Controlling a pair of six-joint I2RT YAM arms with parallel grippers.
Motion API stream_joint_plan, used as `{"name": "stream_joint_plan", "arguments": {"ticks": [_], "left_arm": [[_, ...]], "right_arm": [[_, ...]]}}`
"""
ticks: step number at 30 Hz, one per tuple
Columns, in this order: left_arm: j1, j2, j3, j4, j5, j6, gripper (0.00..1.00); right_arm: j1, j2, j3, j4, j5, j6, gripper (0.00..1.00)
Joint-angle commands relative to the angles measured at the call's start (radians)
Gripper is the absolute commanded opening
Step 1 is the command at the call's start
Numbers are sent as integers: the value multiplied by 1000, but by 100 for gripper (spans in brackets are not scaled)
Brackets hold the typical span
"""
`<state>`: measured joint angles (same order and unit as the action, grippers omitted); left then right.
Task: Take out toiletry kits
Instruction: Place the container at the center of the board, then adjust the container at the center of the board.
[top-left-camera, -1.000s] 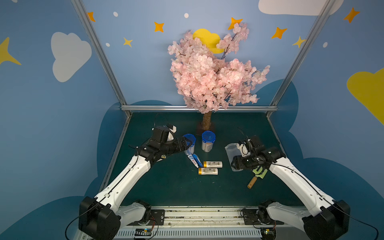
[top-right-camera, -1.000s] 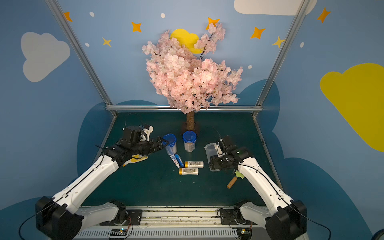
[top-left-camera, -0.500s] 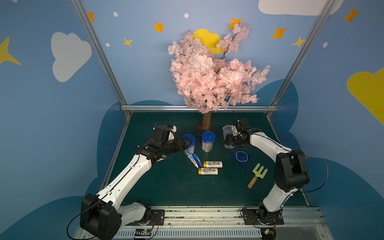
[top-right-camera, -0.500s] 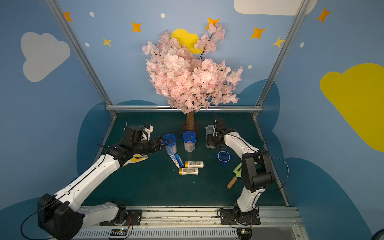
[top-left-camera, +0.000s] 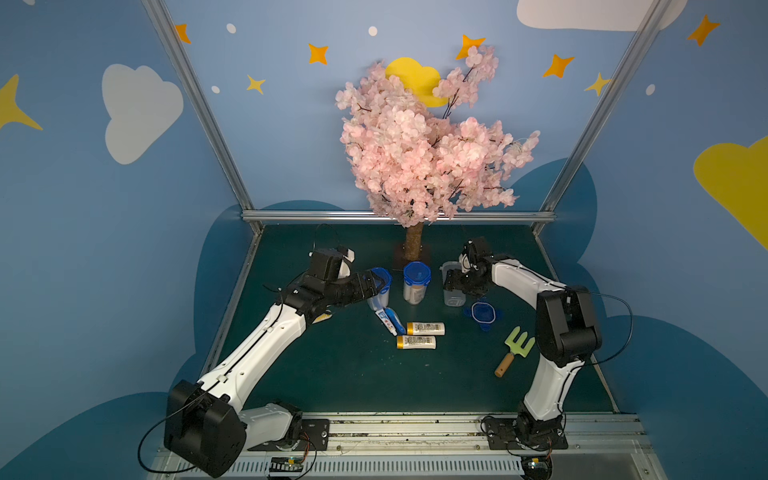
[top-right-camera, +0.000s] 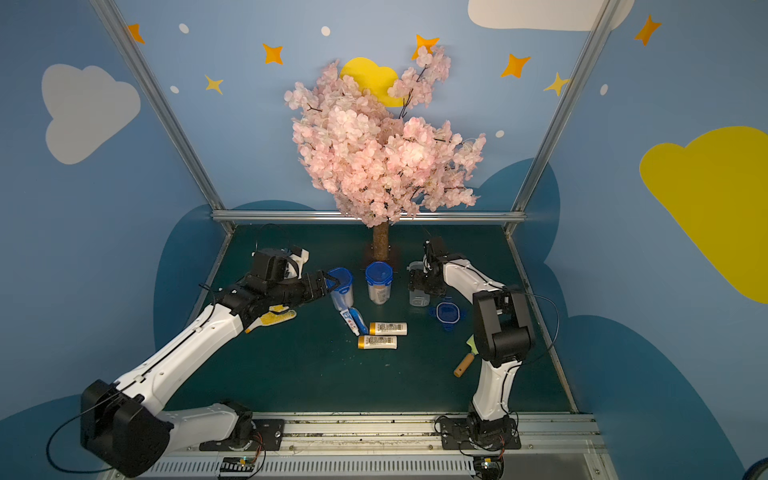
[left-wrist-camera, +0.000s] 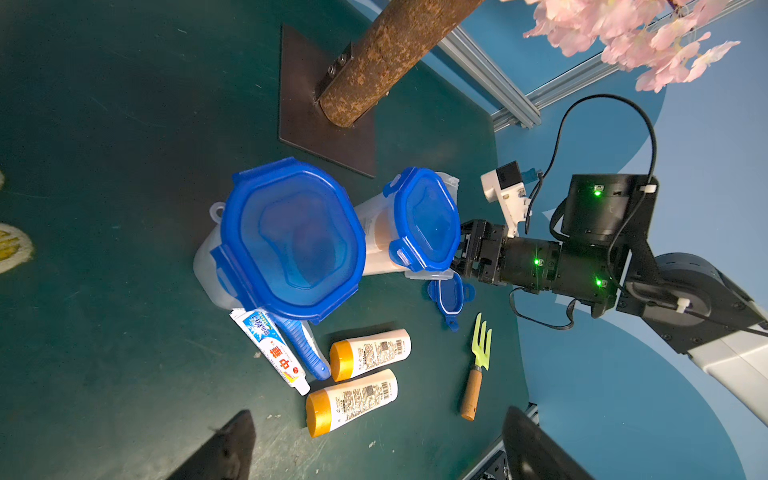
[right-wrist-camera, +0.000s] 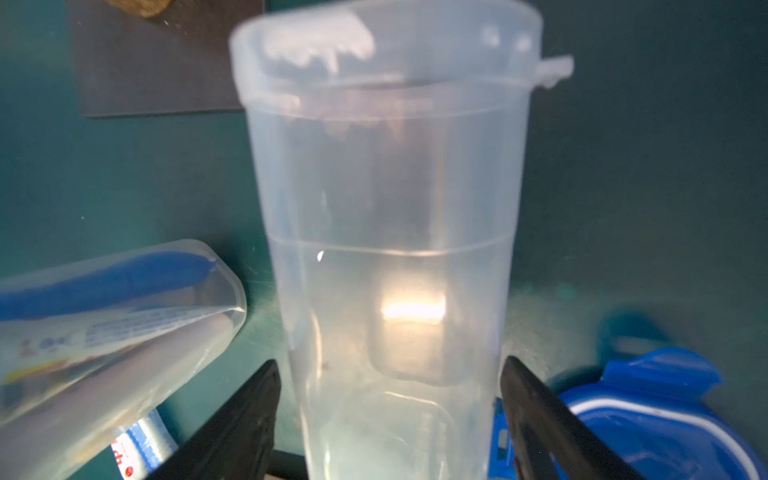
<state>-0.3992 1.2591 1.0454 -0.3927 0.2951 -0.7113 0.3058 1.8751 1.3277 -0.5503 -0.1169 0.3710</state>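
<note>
the right gripper (right-wrist-camera: 389, 363) is set astride the upright open jar (right-wrist-camera: 386, 187), fingers (right-wrist-camera: 249, 415) beside its walls; a clamp cannot be told. its arm is folded at the elbow. the left gripper (top-left-camera: 374, 283) is spread, empty, by a lidded jar (left-wrist-camera: 291, 241), arm outstretched. two bottles (left-wrist-camera: 370, 353), toothpaste tube (left-wrist-camera: 272, 349) and blue piece (left-wrist-camera: 305, 349) are laid on the mat (top-left-camera: 353, 374).

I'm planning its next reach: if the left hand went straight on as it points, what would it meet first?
The left hand would first meet the nearest lidded jar, near its blue lid; it looks almost there, though depth is unclear.
</note>
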Motion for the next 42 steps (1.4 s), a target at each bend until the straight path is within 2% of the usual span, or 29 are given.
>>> {"name": "stream_joint_plan", "arguments": {"ticks": [1,4,5,8,10,11,14,16,19,22,24,27,33,42], "left_arm": [[2,-5,35,3,11,2,92],[-2,-10,54,-6,-5,11,91],[-4,-7,65,-10,-14,17,88],[-28,19,113,-27,-50,46,75],[-48,51,145,-29,-55,62,57],[-54,75,165,-31,-55,66,50],[-79,144,217,-25,-84,76,39],[-95,192,251,-21,-93,83,36],[-112,275,306,-11,-82,89,33],[-124,357,364,-14,-68,86,23],[-139,403,399,-16,-68,88,15],[-161,452,447,-20,-68,93,12],[-202,524,530,-54,-96,123,8],[-207,567,552,-75,-131,147,4]], "right_arm": [[5,-97,-19,-30,2,10,82],[16,-183,-28,-59,34,1,82],[20,-217,-35,-62,41,-1,82],[23,-304,-59,-40,8,-2,80],[23,-350,-81,17,-100,-22,73],[25,-366,-96,52,-150,-11,69],[24,-407,-141,141,-276,46,56],[26,-434,-185,216,-342,90,48],[34,-465,-256,316,-405,147,28],[52,-462,-270,312,-409,155,0],[61,-439,-254,272,-403,135,0],[77,-400,-237,250,-386,123,0],[107,-302,-175,241,-383,120,0],[106,-208,-93,233,-334,109,0]]}}
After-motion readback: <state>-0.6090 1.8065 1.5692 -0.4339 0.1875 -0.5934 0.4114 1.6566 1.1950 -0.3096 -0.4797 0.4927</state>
